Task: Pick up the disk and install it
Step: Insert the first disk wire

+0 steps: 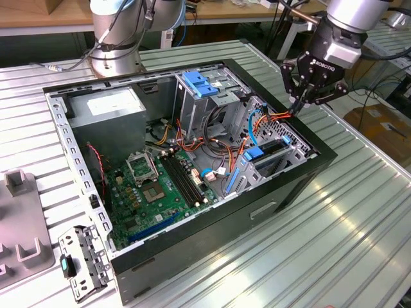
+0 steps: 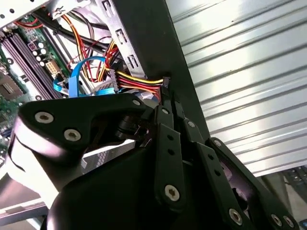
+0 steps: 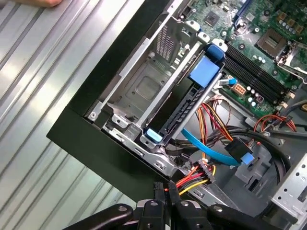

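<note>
Our pincer (image 1: 300,104) hangs over the far edge of the open computer case (image 1: 302,176), on the exterior view's right. Its fingers are pressed together and carry nothing we can make out. In both wrist views the tips (image 3: 165,188) sit just at the black plug ending a bundle of red and yellow wires (image 3: 194,178). We cannot tell whether they touch the plug or merely hover beside it.

A little further inside the case lies the disk (image 3: 181,111), a flat dark slab clipped into a blue carrier. It stands on edge in the low grey drive cage (image 3: 144,91) against the case wall, with blue tabs showing at both ends. In the exterior view the disk (image 1: 270,151) sits near the pincer and below it. We cannot say whether it is pushed fully home.

We judge the disk to be stiff and fairly heavy for its size, with smooth metal faces that could slip. It is also sensitive to knocks, so it should not be dropped or forced. The blue carrier looks like the safer hold: its end tab or side rails, rather than the bare faces or connector end. A flat blue cable (image 3: 207,149) and the wires crowd close beside it and could snag.

Beyond these lie the green circuit board (image 1: 160,186), a taller cage with a blue latch (image 1: 204,86), and the ribbed metal worktop (image 1: 359,218).
</note>
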Available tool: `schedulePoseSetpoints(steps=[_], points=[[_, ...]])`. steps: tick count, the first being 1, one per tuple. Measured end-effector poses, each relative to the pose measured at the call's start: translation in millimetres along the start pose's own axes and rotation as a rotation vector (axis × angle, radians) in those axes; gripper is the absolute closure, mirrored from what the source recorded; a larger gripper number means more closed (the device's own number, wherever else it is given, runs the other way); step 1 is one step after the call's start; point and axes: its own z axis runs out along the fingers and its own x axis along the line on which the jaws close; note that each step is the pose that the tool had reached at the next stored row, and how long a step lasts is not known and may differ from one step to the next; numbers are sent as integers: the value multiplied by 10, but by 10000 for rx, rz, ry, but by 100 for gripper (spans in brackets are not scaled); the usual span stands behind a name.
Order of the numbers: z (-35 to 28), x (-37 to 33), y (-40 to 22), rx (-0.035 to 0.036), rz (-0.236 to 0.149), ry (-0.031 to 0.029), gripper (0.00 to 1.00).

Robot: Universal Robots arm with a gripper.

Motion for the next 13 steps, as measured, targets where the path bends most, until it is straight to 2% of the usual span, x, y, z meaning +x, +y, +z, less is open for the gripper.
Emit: schedulePoseSetpoints(steps=[1, 2, 4, 5, 9, 13], points=[[2, 1, -3, 0, -125, 1, 82], [3, 2, -4, -1, -263, 3, 75], [5, 3, -6, -1, -547, 6, 75], [6, 4, -7, -1, -701, 8, 69], [22, 5, -8, -1, -1412, 16, 69], [80, 4, -9, -2, -2248, 26, 69]])
